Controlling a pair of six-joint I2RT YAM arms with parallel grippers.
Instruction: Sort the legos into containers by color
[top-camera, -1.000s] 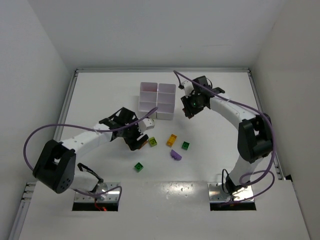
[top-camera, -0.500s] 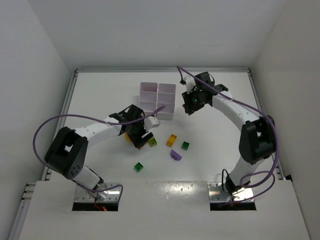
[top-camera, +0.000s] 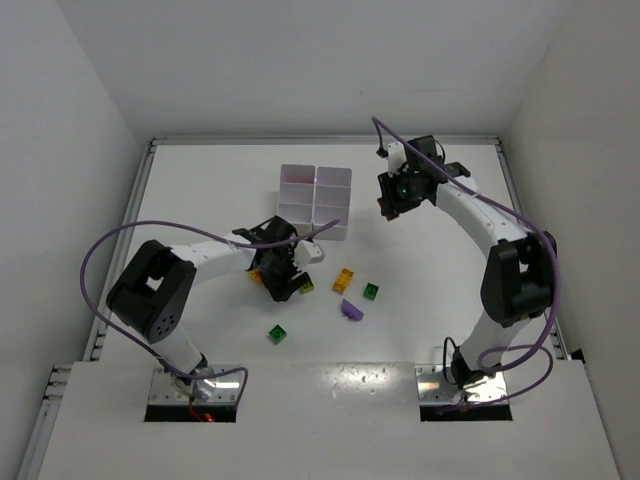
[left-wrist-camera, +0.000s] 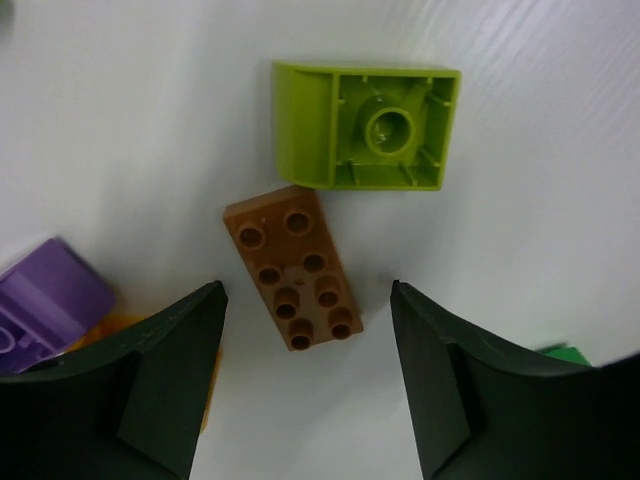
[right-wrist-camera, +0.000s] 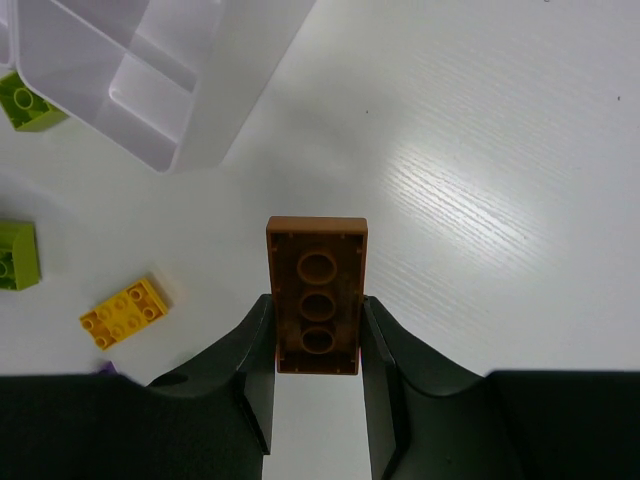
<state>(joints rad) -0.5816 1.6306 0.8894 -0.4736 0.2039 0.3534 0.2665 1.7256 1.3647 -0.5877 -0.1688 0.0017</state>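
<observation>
The left gripper (left-wrist-camera: 305, 292) hangs with its fingers apart, one on either side of a brown brick (left-wrist-camera: 295, 268) that lies studs-up on the table (left-wrist-camera: 540, 200) in the middle of the left wrist view. A lime brick (left-wrist-camera: 365, 125) sits upturned just above it and a purple brick (left-wrist-camera: 50, 295) at the lower left. The brown brick looks light, rigid and glossy, so it should take a firm pinch but may skate or twist if caught on a corner. Its long flat sides are the place to close on, though it lies askew to the jaws. The right gripper (right-wrist-camera: 317, 340) is clamped on a second brown brick (right-wrist-camera: 317, 290) by those same sides, hollow underside to the camera, with the tray (right-wrist-camera: 215, 125) at the upper left of that view
</observation>
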